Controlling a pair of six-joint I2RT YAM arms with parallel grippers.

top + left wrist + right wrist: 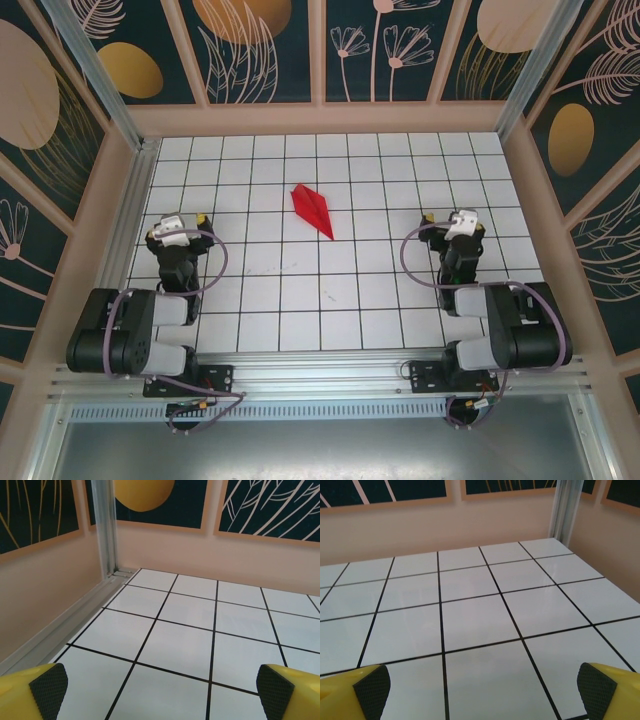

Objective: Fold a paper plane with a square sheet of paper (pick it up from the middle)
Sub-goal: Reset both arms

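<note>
Between left tool (182,222) and right tool (449,219), well apart | paper plane (313,210), seemingly flat | both released

On the left gripper (161,690) and the right gripper (483,690), the bottom edge cuts off the yellow fingers (15,692), leaving just their padded tips. From above, the paper plane (313,209) is large enough to show its creases.

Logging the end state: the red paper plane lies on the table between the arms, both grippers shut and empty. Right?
Not shut: the left gripper and right gripper stand open and empty, as the wrist views show. The paper plane lies on the table between them.
</note>
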